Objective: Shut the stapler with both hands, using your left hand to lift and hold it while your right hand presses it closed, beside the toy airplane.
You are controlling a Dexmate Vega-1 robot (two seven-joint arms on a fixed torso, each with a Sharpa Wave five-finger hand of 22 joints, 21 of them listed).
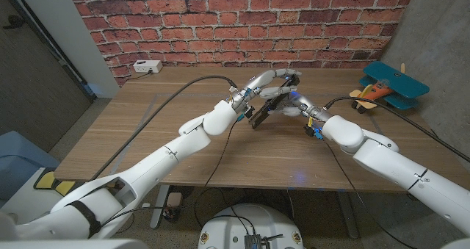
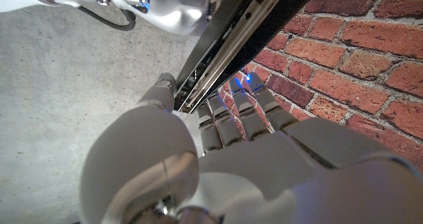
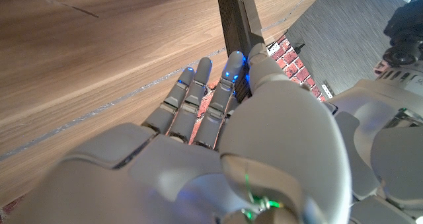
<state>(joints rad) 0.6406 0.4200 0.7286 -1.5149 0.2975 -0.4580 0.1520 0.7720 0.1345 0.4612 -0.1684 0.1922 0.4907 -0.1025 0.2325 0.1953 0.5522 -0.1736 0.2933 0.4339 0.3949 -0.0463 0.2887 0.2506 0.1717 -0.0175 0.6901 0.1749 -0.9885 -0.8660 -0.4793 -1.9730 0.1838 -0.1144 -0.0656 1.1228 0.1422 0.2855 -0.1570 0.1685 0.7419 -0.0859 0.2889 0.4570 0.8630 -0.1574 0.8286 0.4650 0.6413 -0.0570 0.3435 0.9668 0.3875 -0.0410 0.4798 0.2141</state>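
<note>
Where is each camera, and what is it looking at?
Head view: up on the robot's head, looking down at the table, both arms, toy airplane.
Left wrist view: behind the left hand, facing the stapler.
Right wrist view: behind the right hand, facing the table.
All three see the stapler.

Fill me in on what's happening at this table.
The robot is working a black stapler with both hands above the middle of the wooden table. The left hand holds it up off the table, and the right hand is against it from the other side, fingers on its body. In the left wrist view the stapler looks partly open, so it is not yet shut. A toy airplane sits at the far right edge.
</note>
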